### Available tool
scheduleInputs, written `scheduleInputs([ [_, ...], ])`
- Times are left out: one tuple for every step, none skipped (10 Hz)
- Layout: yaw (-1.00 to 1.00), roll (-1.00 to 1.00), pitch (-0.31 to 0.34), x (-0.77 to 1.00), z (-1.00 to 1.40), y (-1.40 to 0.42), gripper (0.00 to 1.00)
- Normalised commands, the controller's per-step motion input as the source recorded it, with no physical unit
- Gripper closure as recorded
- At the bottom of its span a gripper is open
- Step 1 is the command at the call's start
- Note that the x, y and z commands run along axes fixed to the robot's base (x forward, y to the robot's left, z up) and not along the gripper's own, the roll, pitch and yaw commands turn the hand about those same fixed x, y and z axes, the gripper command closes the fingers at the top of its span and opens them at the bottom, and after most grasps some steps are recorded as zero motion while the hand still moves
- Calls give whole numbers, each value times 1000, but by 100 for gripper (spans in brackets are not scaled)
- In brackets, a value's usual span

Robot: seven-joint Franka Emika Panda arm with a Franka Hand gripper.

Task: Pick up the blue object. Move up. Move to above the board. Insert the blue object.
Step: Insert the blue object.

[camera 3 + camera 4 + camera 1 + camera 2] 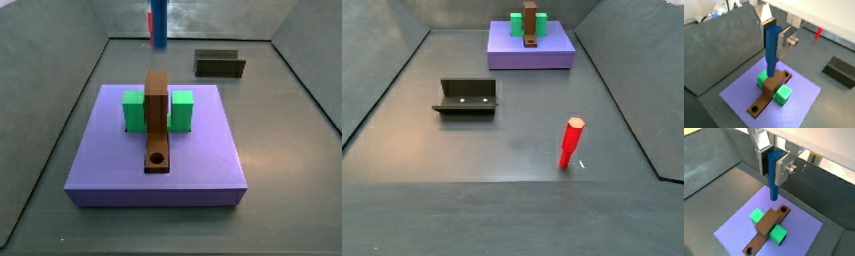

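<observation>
Silver fingers [784, 167] of the gripper [772, 163] fill the near part of both wrist views, clamped on the upper end of the blue object [772, 50], a thin straight blue peg that hangs upright below them. In a wrist view its lower tip [773, 195] hovers above the purple slab [741, 223], short of the board [767, 228], a narrow brown plank lying between two green blocks [756, 216] with its round hole [784, 208] at the end closest to the tip. In a side view only the peg's lower part [158, 25] shows at the upper edge of the picture, well above the far end of the board [156, 120], while a hole [158, 159] shows at the plank's near end; whether this is the same hole as the wrist view shows I cannot tell.

On the grey floor [502, 150], the red peg [572, 143] stands upright towards the right wall, well apart from the slab [529, 50], and the fixture [466, 97] sits nearer the left wall.

Picking up and lifting look done; the step in hand seems to be the move to above the board. The next move calls for shifting sideways until the tip is centred over the hole, keeping the peg vertical, then lowering straight down; a thin peg and a snug hole leave little room for an offset.
</observation>
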Motion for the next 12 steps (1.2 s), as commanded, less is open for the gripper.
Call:
scheduleInputs([
  [0, 110, -113, 189, -420, -374, 100],
  [-249, 27, 0, 489, -523, -137, 100],
  [-223, 41, 0, 206, -531, -183, 100],
  [-31, 227, -41, 0, -517, -94, 100],
  [-34, 204, 0, 0, -523, -63, 100],
  [-114, 69, -16, -69, -514, -23, 100],
  [-134, 0, -53, -123, -411, -31, 100],
  [-114, 0, -69, -83, -380, -51, 100],
  [-126, 0, -83, -134, -360, -46, 100],
  [0, -3, -111, -37, -214, -231, 100],
  [0, 0, -163, -249, -263, -311, 100],
  [0, -13, -180, -280, -254, -289, 100],
])
